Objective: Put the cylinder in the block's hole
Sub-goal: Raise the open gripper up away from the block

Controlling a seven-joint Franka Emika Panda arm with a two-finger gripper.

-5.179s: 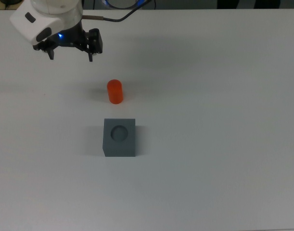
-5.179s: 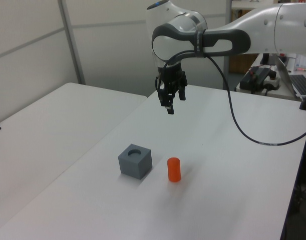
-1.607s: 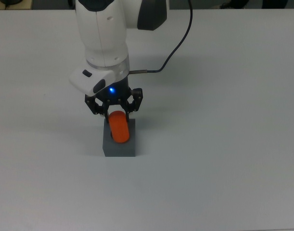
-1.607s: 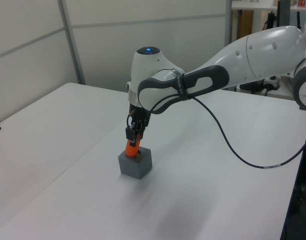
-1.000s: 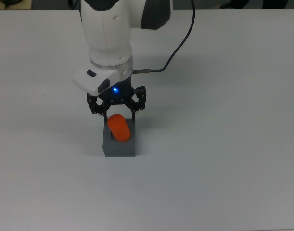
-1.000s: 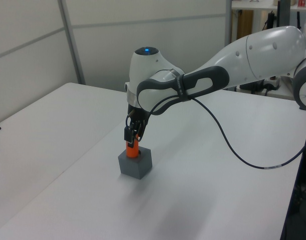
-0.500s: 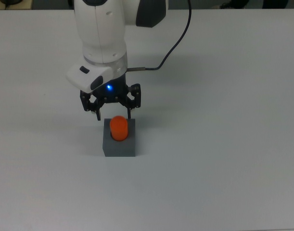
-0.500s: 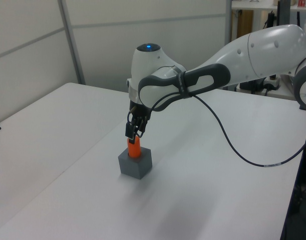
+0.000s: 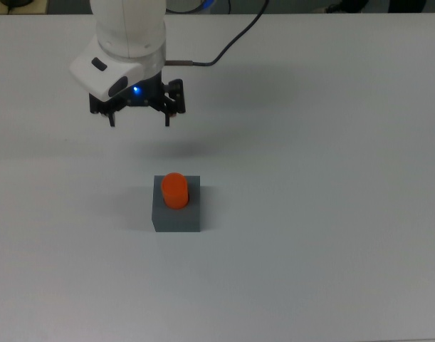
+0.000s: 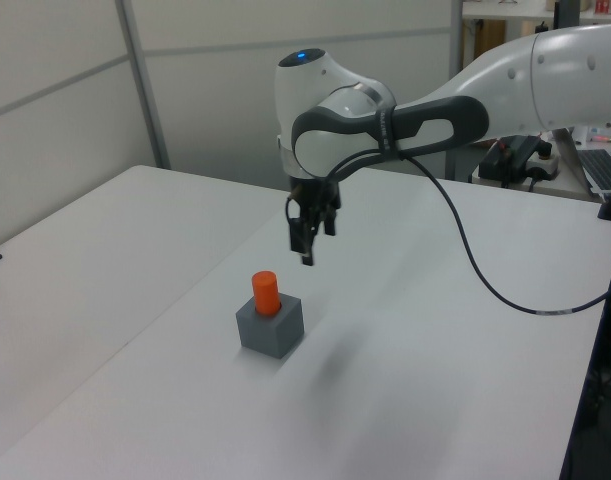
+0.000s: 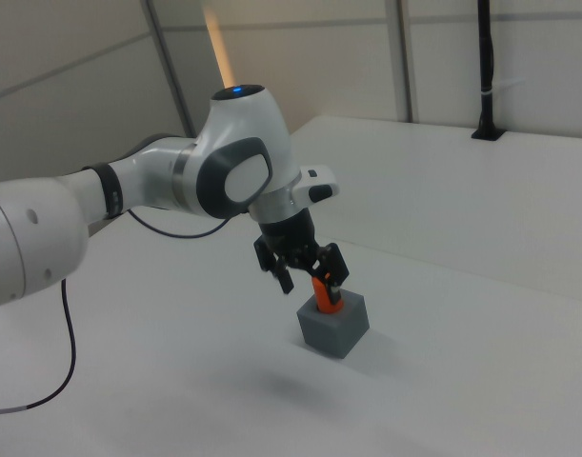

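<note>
Both fingers (image 9: 111, 118), spread wide, have lifted clear of the cylinder (image 9: 175, 190) seated in the block (image 9: 177, 215).

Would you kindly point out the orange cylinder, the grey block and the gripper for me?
cylinder (image 9: 175, 188), top view, on its rounded top end.
block (image 10: 274, 331), left view, on its near side face.
gripper (image 9: 138, 118), top view, midway between its open fingertips.

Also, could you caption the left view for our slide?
Orange cylinder standing in grey block, open gripper above.
</note>
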